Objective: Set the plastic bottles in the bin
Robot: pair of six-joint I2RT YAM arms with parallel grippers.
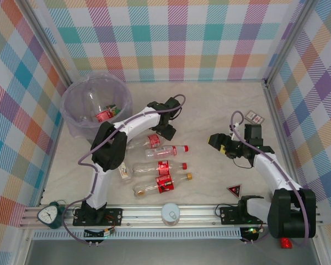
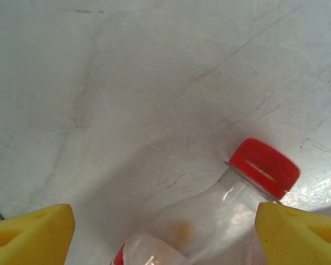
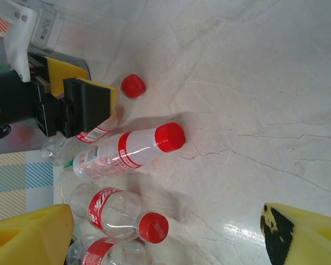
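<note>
Several clear plastic bottles with red labels lie left of the table's middle: one under my left gripper [image 1: 151, 141], two with red caps [image 1: 168, 150] [image 1: 161, 167], and one with a yellow cap [image 1: 161, 184]. The pale-purple bin [image 1: 77, 113] stands at the back left with bottles [image 1: 103, 115] inside. My left gripper [image 1: 166, 132] [image 2: 165, 237] hangs open over a bottle's neck, whose red cap [image 2: 263, 165] lies close to the right finger. My right gripper [image 1: 219, 144] [image 3: 165, 234] is open and empty, right of the bottles [image 3: 127, 152] [image 3: 121, 212].
A green clock [image 1: 51, 214] and a white round lid [image 1: 170, 213] sit by the front rail. A red triangle [image 1: 234, 190] lies near the right arm's base, a card [image 1: 254, 117] at the back right. Checked walls close in three sides.
</note>
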